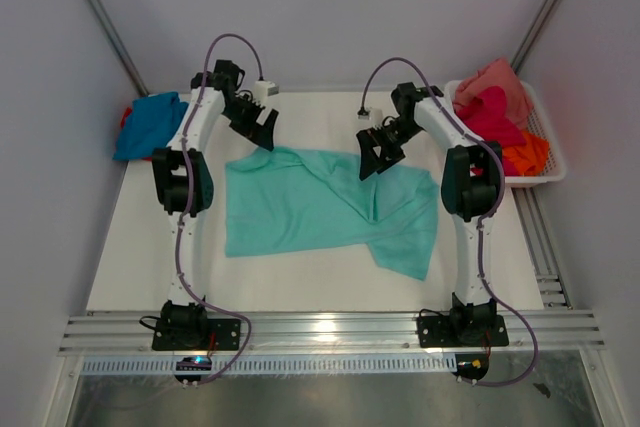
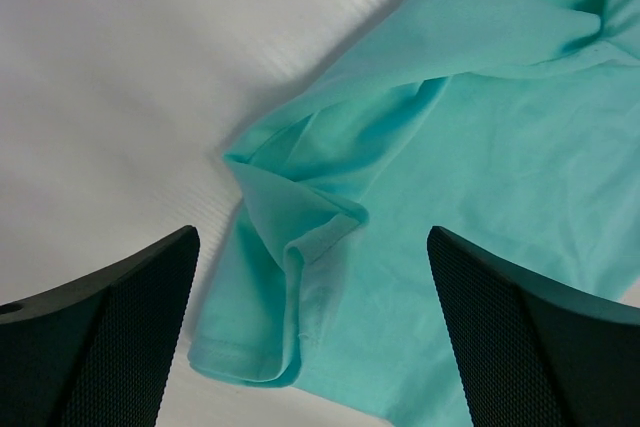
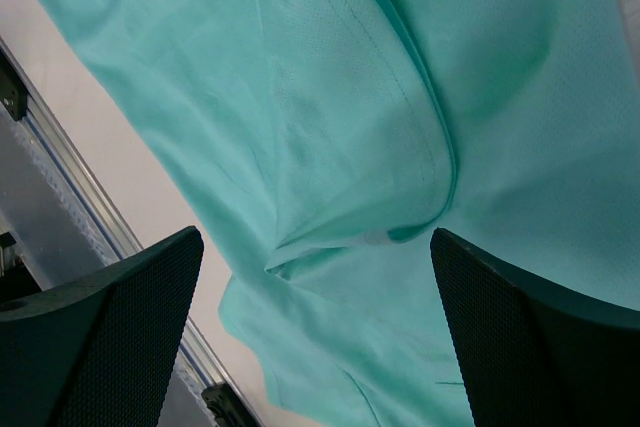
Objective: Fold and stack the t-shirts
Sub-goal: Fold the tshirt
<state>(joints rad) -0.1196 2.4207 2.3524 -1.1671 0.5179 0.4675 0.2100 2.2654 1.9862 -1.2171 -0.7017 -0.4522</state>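
Note:
A large mint-teal t-shirt (image 1: 330,209) lies crumpled and spread across the middle of the table. My left gripper (image 1: 262,127) hovers open over its far left corner. In the left wrist view the gripper (image 2: 312,347) has a folded hem corner (image 2: 295,247) between its wide-apart fingers (image 2: 100,337). My right gripper (image 1: 375,157) hovers open over the shirt's far right part. The right wrist view shows the gripper (image 3: 315,347) above a stitched seam (image 3: 425,147). Neither gripper holds cloth. A blue t-shirt (image 1: 150,125) lies at the far left.
A white mesh basket (image 1: 553,137) at the far right holds salmon pink (image 1: 495,77), magenta (image 1: 490,117) and orange (image 1: 525,155) t-shirts. Metal rails (image 1: 330,332) run along the near edge and the right side. Grey walls close in on three sides.

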